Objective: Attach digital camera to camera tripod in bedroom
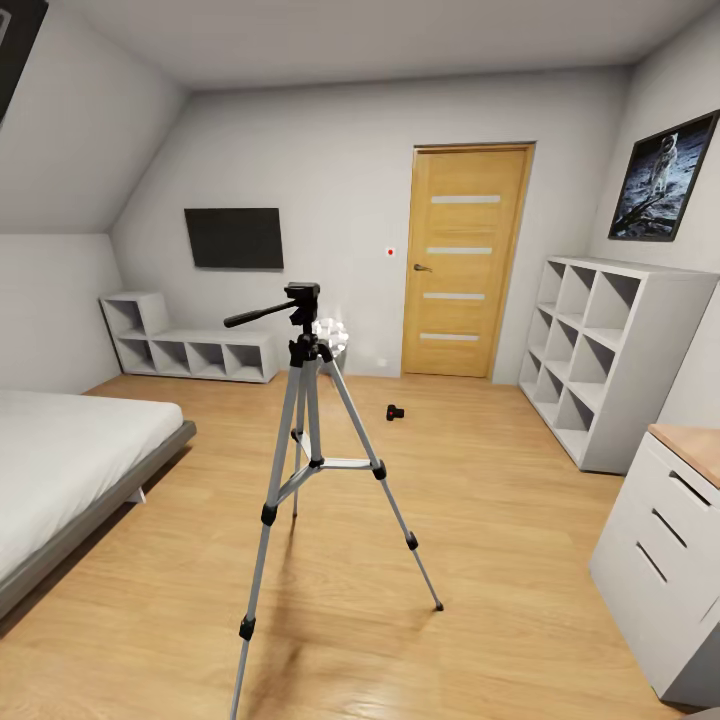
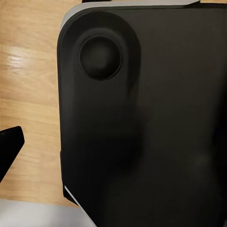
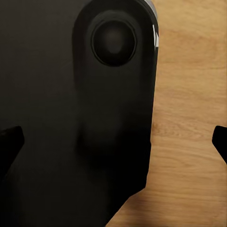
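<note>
Light wood floor (image 1: 520, 520) throughout; white sloped walls. From left to right are noted: a grey low bed (image 1: 70, 470), a low white shelf unit (image 1: 190, 350), a dark wall screen (image 1: 234, 238), a wooden door (image 1: 465, 262), tall white cube shelves (image 1: 600, 350), a framed astronaut picture (image 1: 662, 177) and white drawers (image 1: 665, 560).

The tripod (image 1: 310, 440) is seen upright mid-floor, long axis vertical, legs splayed; its pan handle points left from the black head. One front leg is cut off at the lower frame edge. The camera (image 1: 396, 412) lies on the floor beyond the tripod, toward the door, too small for its facing to be judged.

In both wrist views a dark robot body part blocks most of the floor. Only dark fingertip edges (image 2: 9, 146) (image 3: 220, 142) are caught at the frame sides, with nothing between them; whether either gripper is spread or closed cannot be told.
</note>
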Controlling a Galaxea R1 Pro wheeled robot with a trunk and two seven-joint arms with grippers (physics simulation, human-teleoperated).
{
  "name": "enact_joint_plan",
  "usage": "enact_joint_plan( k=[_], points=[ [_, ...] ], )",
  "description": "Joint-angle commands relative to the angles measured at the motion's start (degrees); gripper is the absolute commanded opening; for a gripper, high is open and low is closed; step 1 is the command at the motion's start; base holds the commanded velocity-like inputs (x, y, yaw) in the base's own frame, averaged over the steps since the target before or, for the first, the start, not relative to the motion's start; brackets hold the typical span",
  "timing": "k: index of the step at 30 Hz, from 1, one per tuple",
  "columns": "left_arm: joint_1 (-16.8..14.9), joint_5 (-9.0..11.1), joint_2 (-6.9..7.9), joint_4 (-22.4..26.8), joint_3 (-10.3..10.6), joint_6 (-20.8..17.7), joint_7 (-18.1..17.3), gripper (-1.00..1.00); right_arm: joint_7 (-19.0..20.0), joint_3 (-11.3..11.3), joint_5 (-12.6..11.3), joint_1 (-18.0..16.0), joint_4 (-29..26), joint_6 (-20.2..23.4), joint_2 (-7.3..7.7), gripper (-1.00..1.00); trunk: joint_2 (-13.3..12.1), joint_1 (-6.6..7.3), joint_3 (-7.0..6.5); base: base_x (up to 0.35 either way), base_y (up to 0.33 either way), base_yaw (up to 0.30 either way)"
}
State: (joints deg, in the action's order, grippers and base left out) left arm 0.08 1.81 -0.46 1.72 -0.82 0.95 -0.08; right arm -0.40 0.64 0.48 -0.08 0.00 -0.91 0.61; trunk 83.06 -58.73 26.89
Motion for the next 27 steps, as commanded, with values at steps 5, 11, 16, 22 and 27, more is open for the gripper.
enact_joint_plan(
  k=[5, 11, 16, 22, 27],
  points=[
    [0.0, 0.2, -0.02, 0.0, 0.0, 0.1, 0.0, 1.0, 0.0, 0.1, 0.0, 0.0, 0.0, -0.1, -0.03, 1.0, 0.0, 0.0, 0.04, 0.0, 0.0, 0.0],
    [0.0, 1.1, 0.06, 0.0, 0.1, 0.0, 0.0, 1.0, -0.1, 0.1, 0.0, 0.0, 0.0, -0.2, -0.15, 1.0, 0.0, 0.0, 0.04, 0.105, 0.0, 0.0],
    [0.0, 3.8, 0.1, 0.0, 0.2, 0.0, 0.0, 1.0, -0.1, 0.1, 0.0, 0.0, 0.0, -0.3, -0.15, 1.0, 0.0, 0.0, 0.04, 0.27, 0.0, 0.0],
    [0.0, 6.7, 0.11, 0.0, 0.3, 0.1, 0.0, 1.0, -0.1, 0.1, 0.0, 0.0, 0.0, -0.7, -0.17, 1.0, 0.0, 0.0, 0.04, 0.311, 0.0, 0.0],
    [0.0, 6.9, 0.05, 0.0, 0.3, 0.1, 0.0, 1.0, -0.1, 0.1, 0.0, 0.0, 0.0, -1.7, -0.19, 1.0, 0.0, 0.0, 0.04, 0.317, 0.0, 0.0]
  ],
)
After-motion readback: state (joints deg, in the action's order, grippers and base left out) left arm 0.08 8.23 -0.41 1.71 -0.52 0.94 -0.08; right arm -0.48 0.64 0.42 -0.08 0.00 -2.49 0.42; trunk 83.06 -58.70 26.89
